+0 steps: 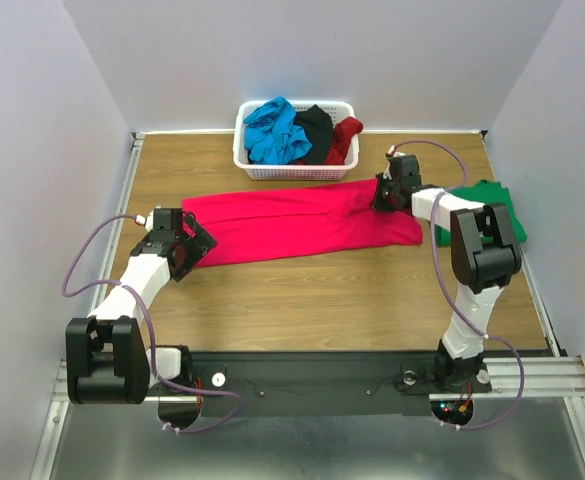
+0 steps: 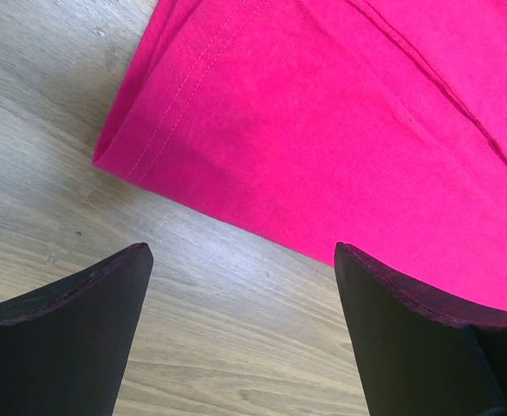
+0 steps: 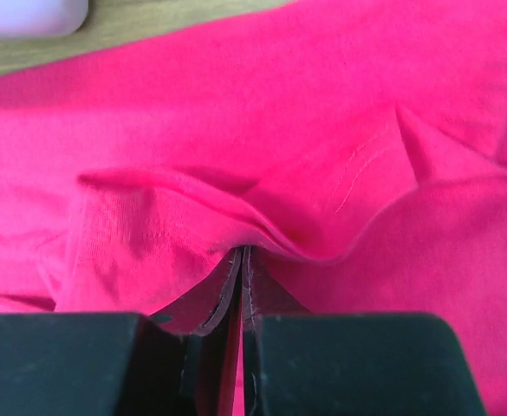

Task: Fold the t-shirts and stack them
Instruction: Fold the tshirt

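Pink shirt (image 1: 292,222) lies stretched across the table (image 1: 302,300). Right gripper (image 3: 241,276) pinches a thin ridge of it; left gripper (image 2: 240,250) hangs spread beside the hem, empty. Risk: one-sided pull skews the fold, or cloth slips.

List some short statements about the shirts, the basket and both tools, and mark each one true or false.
1. The right tool is shut on a fold of the pink shirt. True.
2. The left tool grips the pink shirt's hem. False: it is open over the bare table, just short of the shirt's edge.
3. The basket is empty. False: it holds a blue shirt, a black shirt and a dark red shirt.
4. The green shirt lies on the table outside the basket, partly behind the right arm. True.
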You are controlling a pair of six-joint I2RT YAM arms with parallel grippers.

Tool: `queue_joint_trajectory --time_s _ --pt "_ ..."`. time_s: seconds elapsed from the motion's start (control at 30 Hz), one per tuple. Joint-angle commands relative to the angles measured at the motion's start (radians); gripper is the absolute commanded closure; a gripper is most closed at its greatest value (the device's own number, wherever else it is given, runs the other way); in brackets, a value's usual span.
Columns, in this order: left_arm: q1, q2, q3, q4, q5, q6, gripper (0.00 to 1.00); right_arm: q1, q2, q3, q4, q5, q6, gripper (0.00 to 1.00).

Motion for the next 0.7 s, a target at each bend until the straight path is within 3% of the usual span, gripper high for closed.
queue_joint_trajectory --time_s 0.0,0.4,0.67 --pt "0.003 -0.004 0.006 -0.009 -0.011 0.025 0.02 0.004 0.035 0.067 0.057 -0.013 0.015 0.91" --pt "0.003 -0.010 0.034 -0.042 -0.031 0.032 0.02 0.006 0.116 0.202 0.173 -0.094 0.055 0.90" --pt "0.003 -0.027 0.021 -0.026 -0.016 0.037 0.02 0.006 -0.082 0.016 0.163 0.012 0.029 0.87"
